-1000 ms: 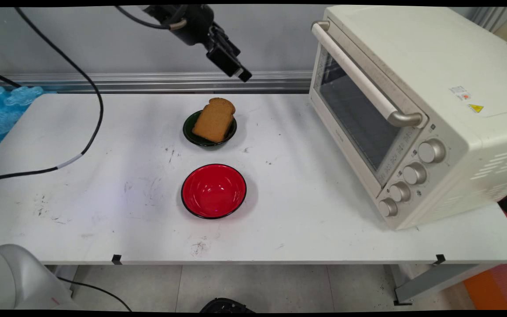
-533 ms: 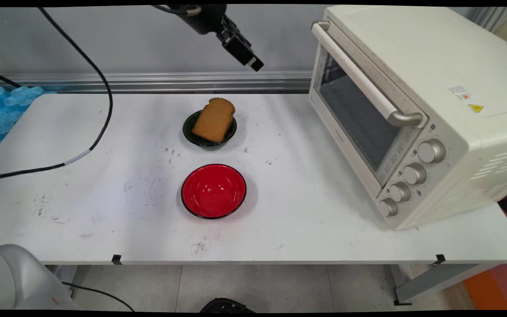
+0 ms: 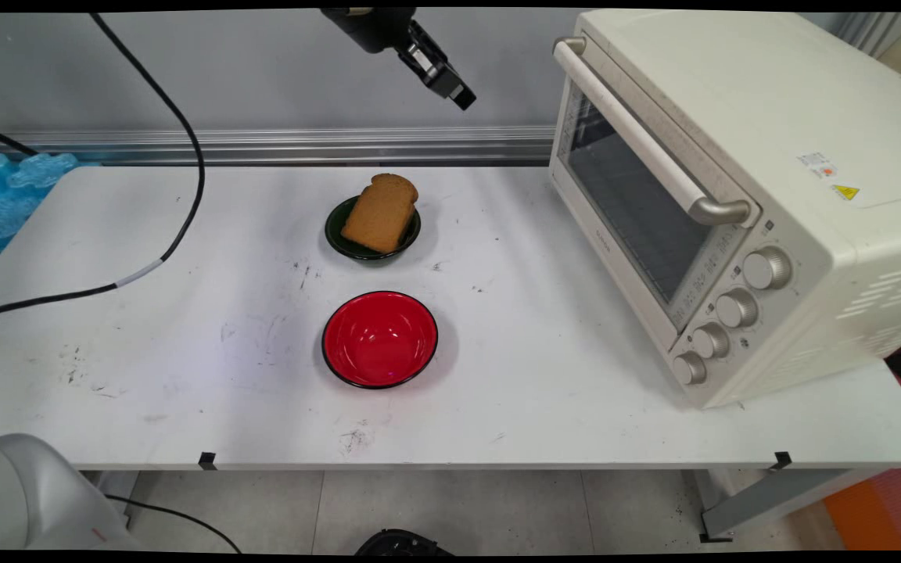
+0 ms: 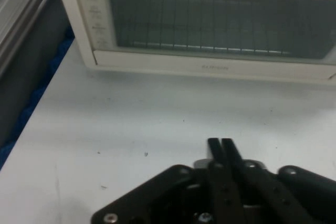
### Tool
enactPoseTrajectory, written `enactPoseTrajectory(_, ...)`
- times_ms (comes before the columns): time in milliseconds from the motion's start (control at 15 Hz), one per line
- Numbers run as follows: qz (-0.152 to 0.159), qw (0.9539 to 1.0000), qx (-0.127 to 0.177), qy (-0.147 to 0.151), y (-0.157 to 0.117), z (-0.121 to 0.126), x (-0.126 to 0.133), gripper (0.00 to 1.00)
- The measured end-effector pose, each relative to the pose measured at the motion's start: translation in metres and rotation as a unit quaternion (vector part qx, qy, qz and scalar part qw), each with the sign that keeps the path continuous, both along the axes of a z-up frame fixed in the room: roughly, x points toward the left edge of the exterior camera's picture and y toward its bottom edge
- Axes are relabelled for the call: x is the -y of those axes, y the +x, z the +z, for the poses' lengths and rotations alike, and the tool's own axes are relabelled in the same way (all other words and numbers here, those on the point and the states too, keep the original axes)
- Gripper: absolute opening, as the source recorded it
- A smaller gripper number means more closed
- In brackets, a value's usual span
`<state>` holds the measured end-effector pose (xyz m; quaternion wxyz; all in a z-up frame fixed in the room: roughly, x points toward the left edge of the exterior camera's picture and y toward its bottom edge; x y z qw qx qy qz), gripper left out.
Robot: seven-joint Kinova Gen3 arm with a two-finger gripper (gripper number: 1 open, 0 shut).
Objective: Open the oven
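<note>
My black gripper [image 3: 462, 99] hangs high over the table's far side, tilted toward the cream toaster oven [image 3: 732, 188] on the right. It holds nothing and its fingers are shut together [image 4: 220, 144]. In the hand view the oven's closed glass door [image 4: 220, 22] fills the top, with bare white table below it. Left of and below the gripper, a slice of brown bread [image 3: 380, 211] leans in a small dark green bowl [image 3: 339, 238]. An empty red bowl [image 3: 379, 338] sits nearer the table's front.
The oven's handle [image 3: 638, 133] runs along the door's top, and its knobs [image 3: 734, 309] are on the right panel. A black cable [image 3: 177, 195] trails across the table's left side. Blue padding [image 3: 5, 195] lies off the left edge. A grey rail [image 3: 263, 145] lines the wall.
The gripper has moved up and to the right, toward the oven. The cable has swung along with it. Bowls and bread have stayed put.
</note>
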<state>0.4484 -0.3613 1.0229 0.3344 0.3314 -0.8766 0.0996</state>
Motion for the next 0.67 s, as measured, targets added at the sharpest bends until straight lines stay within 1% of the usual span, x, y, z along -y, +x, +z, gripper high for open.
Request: enactPoseTrajectory(667, -0.001, 0.9997, -0.021, 0.014, -0.022, 0.012, 0.024, 0.0)
